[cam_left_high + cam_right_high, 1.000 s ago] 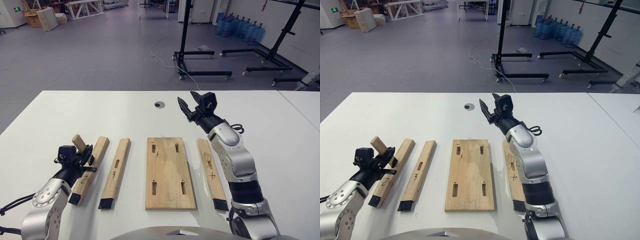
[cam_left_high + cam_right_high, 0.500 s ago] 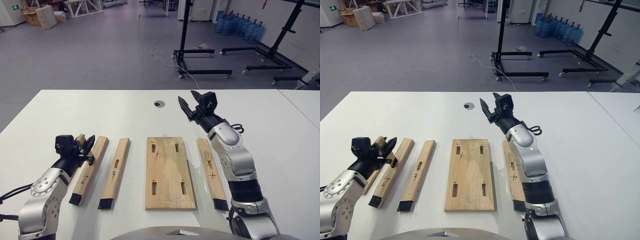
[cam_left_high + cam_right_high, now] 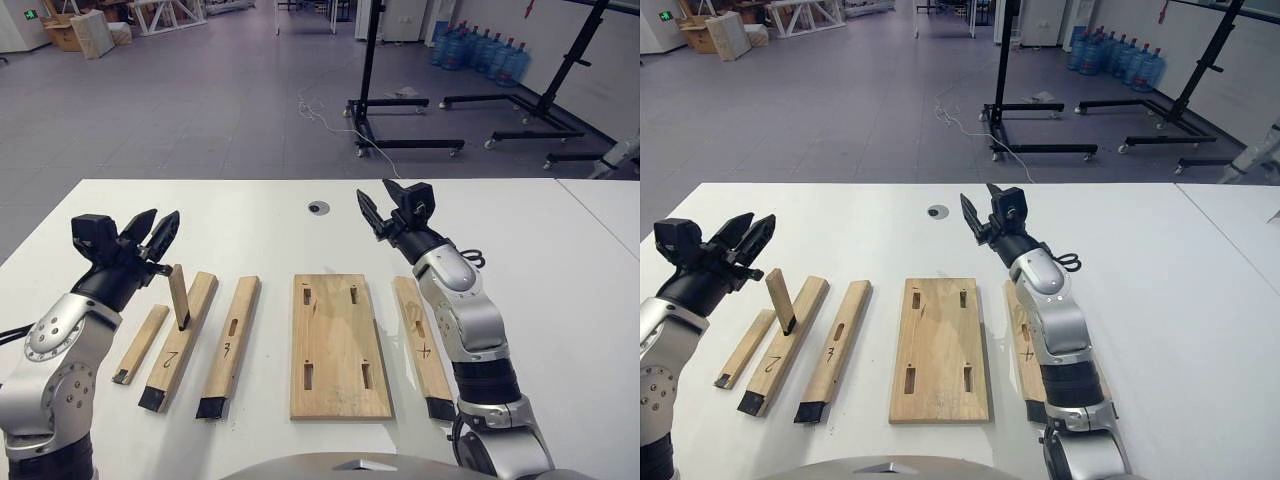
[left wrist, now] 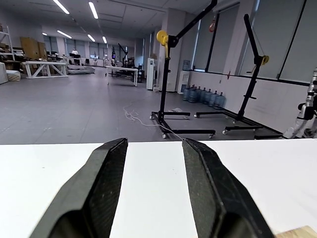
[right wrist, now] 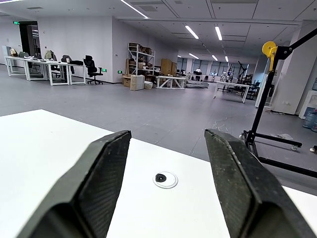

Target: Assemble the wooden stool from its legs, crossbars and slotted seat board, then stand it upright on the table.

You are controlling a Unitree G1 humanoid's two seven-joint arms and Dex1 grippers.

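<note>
Two grippers, both spread wide and holding nothing! My left gripper (image 3: 163, 216) hangs at the left of the frame, just above an upright crossbar (image 3: 179, 297) standing on end on the leg (image 3: 178, 345) marked 2 (not touching it). A second crossbar (image 3: 139, 344) lies flat beside that leg. My right gripper (image 3: 373, 190) hovers upper centre, beyond the seat board (image 3: 340, 345) lying flat mid-frame.

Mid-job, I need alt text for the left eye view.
A short crossbar stands nearly upright on the leftmost leg, the open left end effector raised clear of it. The slotted seat board lies flat at centre; the open right end effector hovers beyond it.
</note>
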